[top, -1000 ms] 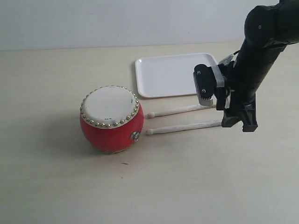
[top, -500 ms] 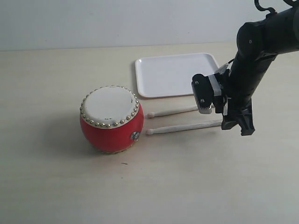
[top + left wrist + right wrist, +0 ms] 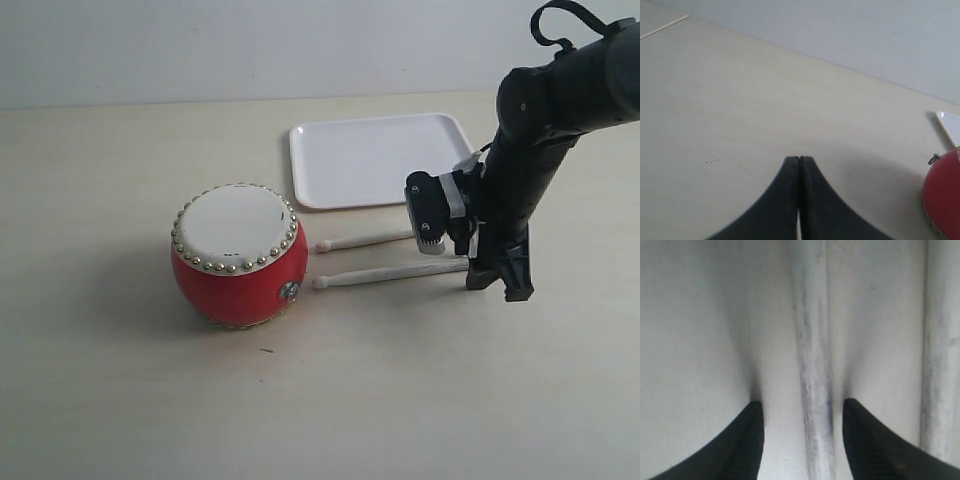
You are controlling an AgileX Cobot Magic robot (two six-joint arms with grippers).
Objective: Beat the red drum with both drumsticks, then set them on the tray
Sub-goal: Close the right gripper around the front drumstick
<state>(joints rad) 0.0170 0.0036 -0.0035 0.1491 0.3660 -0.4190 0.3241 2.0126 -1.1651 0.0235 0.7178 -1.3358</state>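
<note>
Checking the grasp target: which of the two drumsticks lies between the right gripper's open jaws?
The drumstick farther from the tray; its shaft runs between the open jaws. The other drumstick lies beside them, nearer the tray.

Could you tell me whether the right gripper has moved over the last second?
Yes. Against the unmoved tray, the right gripper has come lower and slightly left in the exterior view.
</note>
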